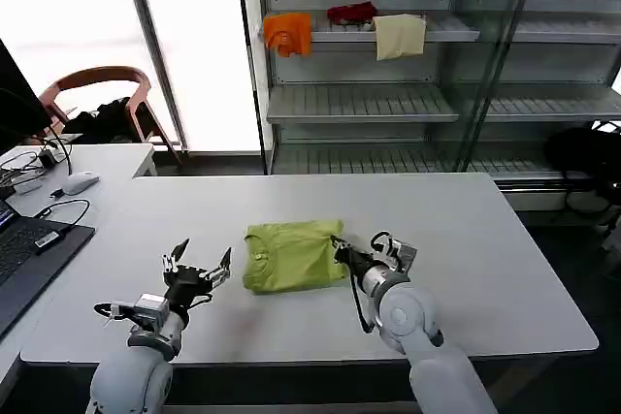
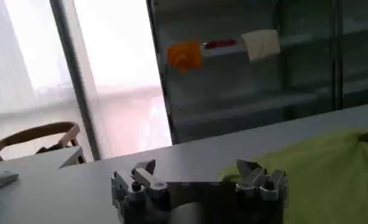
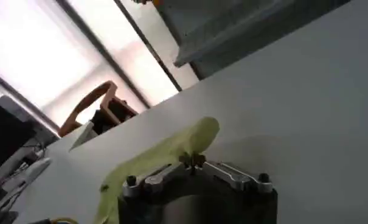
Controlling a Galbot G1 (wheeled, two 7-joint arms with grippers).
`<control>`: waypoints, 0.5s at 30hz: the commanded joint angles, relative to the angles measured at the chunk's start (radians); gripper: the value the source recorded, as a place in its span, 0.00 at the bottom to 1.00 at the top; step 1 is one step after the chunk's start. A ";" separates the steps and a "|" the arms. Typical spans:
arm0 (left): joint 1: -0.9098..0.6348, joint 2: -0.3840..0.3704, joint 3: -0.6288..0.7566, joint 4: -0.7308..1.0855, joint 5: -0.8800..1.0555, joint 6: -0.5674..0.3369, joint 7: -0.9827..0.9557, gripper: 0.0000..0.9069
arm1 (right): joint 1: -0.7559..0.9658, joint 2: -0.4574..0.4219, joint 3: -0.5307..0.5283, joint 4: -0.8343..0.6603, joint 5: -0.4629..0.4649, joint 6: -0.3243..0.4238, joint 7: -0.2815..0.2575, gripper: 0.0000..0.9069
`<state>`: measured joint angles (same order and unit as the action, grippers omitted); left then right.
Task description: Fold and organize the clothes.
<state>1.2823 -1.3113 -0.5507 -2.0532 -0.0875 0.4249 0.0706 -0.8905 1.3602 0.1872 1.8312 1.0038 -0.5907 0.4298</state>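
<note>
The clothes are one lime yellow-green T-shirt (image 1: pixel 291 256), folded into a flat square in the middle of the grey table (image 1: pixel 485 239). My right gripper (image 1: pixel 340 247) is at the shirt's right edge, lying low over the table. In the right wrist view its fingertips (image 3: pixel 193 159) are pressed together with the edge of the shirt (image 3: pixel 165 152) at them. My left gripper (image 1: pixel 204 251) hovers just left of the shirt, open, with nothing between its fingers. In the left wrist view the left gripper (image 2: pixel 196 167) is spread wide, and the shirt (image 2: pixel 317 176) lies off to one side.
A laptop (image 1: pixel 24 259), a mouse (image 1: pixel 80 181) and cables occupy the table's left end. A chair (image 1: pixel 97 94) stands behind it. The shelf unit at the back holds an orange cloth (image 1: pixel 288 32), a red cloth (image 1: pixel 351 14) and a cream cloth (image 1: pixel 400 36).
</note>
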 commanded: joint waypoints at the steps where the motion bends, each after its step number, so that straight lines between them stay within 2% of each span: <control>1: 0.003 0.000 -0.001 -0.008 0.001 0.002 0.000 1.00 | -0.013 -0.070 0.054 -0.017 -0.079 0.002 -0.077 1.00; 4: 0.004 0.002 -0.006 -0.008 -0.002 0.002 0.000 1.00 | -0.053 -0.081 0.075 0.006 -0.123 0.004 -0.105 1.00; 6: 0.002 0.004 -0.009 -0.005 -0.008 0.001 0.001 1.00 | -0.080 -0.084 0.102 0.022 -0.224 0.004 -0.143 1.00; 10: -0.011 0.004 -0.016 -0.001 -0.040 0.000 -0.003 1.00 | -0.138 -0.077 0.198 0.056 -0.675 0.013 -0.281 1.00; 12: -0.025 0.005 -0.022 0.011 -0.076 -0.007 -0.011 1.00 | -0.146 -0.115 0.231 0.069 -0.736 0.021 -0.299 1.00; 15: -0.053 0.009 -0.036 0.034 -0.169 -0.007 -0.030 1.00 | -0.157 -0.153 0.287 0.046 -0.965 0.102 -0.342 1.00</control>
<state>1.2658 -1.3057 -0.5716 -2.0476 -0.1221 0.4228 0.0610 -0.9747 1.2877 0.3097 1.8645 0.6896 -0.5749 0.2660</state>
